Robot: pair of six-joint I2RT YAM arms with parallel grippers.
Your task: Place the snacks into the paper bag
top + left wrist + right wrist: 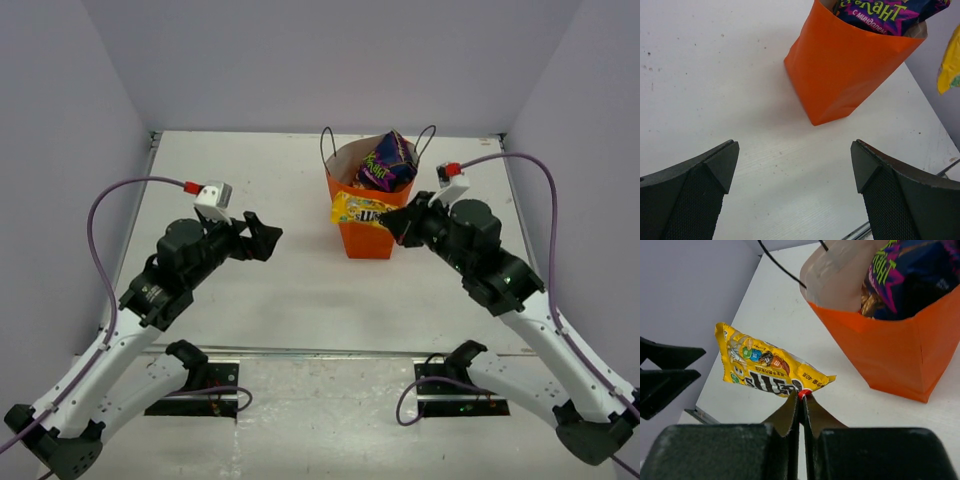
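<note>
r pincer (801, 404) pinching small yellow pack (762, 367) beside paper bag (900, 352); l pincer (794, 150) spread wide, empty.

"m&m's" logo on small yellow pack (770, 371)

Left arm (130, 320) reaches forward with a bent elbow, and the left gripper (262, 238) hangs there with jaws spread wide. Right arm (520, 300) angles in toward the middle, the right gripper (801, 399) clamped tight, pinching one corner of the small yellow pack (767, 367), which juts out ahead and left of the fingertips. That wrist looks tipped slightly downward, though the overhead view is murky there.
</note>
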